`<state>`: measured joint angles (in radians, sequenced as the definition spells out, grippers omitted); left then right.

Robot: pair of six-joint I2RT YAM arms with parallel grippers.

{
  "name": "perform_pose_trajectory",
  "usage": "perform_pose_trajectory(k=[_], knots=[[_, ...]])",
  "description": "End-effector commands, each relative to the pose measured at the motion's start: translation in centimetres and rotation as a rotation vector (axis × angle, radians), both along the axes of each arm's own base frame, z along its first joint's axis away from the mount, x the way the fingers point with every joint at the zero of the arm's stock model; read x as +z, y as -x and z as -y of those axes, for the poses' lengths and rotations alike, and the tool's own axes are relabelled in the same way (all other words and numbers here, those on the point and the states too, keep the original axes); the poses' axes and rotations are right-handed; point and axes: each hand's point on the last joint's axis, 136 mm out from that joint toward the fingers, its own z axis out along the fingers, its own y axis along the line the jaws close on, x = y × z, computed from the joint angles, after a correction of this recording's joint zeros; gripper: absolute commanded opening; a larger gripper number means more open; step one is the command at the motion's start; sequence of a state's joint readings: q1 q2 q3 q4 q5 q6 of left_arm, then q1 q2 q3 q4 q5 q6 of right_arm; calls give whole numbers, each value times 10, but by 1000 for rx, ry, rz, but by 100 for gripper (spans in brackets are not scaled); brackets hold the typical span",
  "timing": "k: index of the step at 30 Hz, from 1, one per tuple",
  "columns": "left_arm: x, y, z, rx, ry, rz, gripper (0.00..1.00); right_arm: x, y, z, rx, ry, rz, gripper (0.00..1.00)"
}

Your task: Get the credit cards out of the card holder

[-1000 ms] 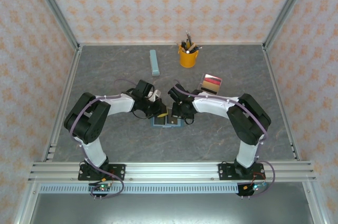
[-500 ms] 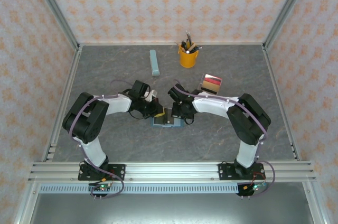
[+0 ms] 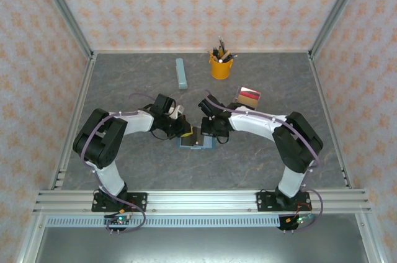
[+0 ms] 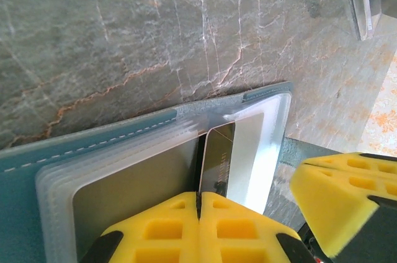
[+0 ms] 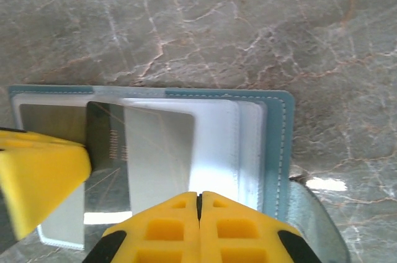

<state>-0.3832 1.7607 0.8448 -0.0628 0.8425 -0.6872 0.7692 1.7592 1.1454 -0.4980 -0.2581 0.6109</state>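
Roughly mid-tabletop (image 3: pixel 260 151), the holder (image 3: pixel 197 142) lies open with its clear sleeves up, and both arms meet over it. Up close, the left fingers (image 4: pixel 164 229) are pressed fully together, pinching the edge of a dark card (image 4: pixel 218 162) that sticks partly out of a sleeve. The right fingers (image 5: pixel 164 229) are pressed together too at the sleeve's near edge; can't tell if they pinch it. Loose cards (image 3: pixel 249 96) sit at 2 o'clock from the holder, a yellow cup (image 3: pixel 219 67) at 1 o'clock.

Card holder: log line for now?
teal folding card holder: open; left hand: shut on dark thin credit card; right hand: shut
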Motion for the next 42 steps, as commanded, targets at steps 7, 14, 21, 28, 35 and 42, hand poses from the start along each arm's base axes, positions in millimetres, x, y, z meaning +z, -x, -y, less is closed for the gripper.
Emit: perform_pose_trajectory(k=[7,14,21,28,35,42], knots=[[4,4,-3,-1,3,6,0,-18,-1,1,23,66,-53,5],[7,3,-1,1,19,7,5,-34,2,1,35,85,-96,5],[13,4,6,-25,67,8,26,-40,4,0,42,92,-118,5],[16,4,14,-49,93,3,30,-43,6,1,42,98,-130,6],[17,2,8,-38,41,22,14,-45,7,4,36,107,-132,5],[19,3,-14,6,-66,41,0,-42,7,14,6,116,-115,5]])
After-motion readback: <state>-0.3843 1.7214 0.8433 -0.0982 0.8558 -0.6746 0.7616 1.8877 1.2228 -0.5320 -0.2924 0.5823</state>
